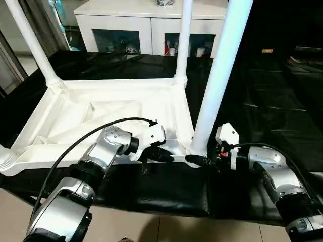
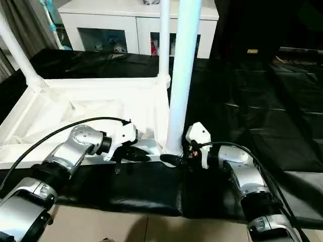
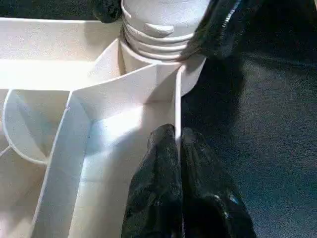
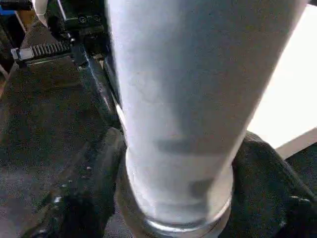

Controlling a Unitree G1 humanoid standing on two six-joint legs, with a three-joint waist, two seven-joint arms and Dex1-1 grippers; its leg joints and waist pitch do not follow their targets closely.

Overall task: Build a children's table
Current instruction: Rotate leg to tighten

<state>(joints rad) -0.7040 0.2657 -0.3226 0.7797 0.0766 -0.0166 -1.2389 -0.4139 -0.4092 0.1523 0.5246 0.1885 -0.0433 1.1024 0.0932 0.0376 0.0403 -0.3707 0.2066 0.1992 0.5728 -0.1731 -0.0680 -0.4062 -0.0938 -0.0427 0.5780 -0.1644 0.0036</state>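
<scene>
So the table top [image 1: 101, 113] is lying upside down on the black-covered bench [image 1: 272, 111], ribbed side up, with legs standing in its sockets. The far left leg [image 1: 31, 43] and the far right leg [image 1: 184, 38] both point up out of the far corners. The near right leg [image 1: 222, 75] is the big one right in front of me, planted in the corner socket closest to my right arm.

My left gripper [image 3: 176, 148] is pinched shut on the thin side wall of the table top, one finger on each side of the rim, just beside that near right socket.

My right gripper [image 1: 198, 160] has its fingers [image 4: 84, 198] spread around the base of the near right leg, one on either side of the flared end. From the wrist view they look pressed against it, but it's too close up to be sure.

Behind the bench there's a white cabinet [image 1: 151, 25] with glass doors.
</scene>
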